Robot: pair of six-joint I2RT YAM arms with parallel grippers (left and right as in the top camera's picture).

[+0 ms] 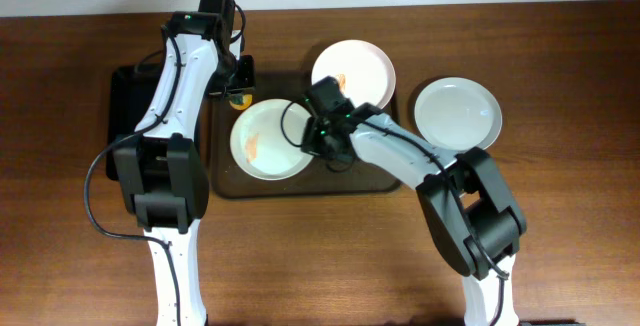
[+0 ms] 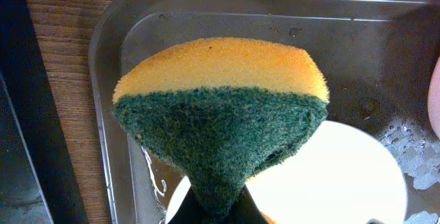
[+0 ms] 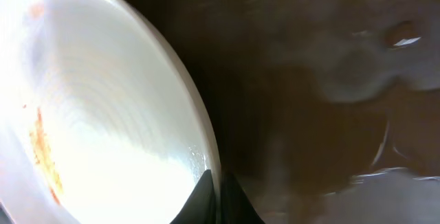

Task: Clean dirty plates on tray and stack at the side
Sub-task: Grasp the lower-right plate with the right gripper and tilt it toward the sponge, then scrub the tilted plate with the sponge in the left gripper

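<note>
The right gripper (image 1: 314, 138) pinches the right rim of the smeared plate (image 1: 268, 141) at the tray's (image 1: 228, 181) left end, while the left gripper (image 1: 240, 96), clamped on a sponge (image 2: 220, 114), hangs just off the plate's far-left edge.

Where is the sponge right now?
The sponge is pinched in the left end effector, over the tray's upper-left corner in the overhead view, just beyond the smeared plate.
</note>
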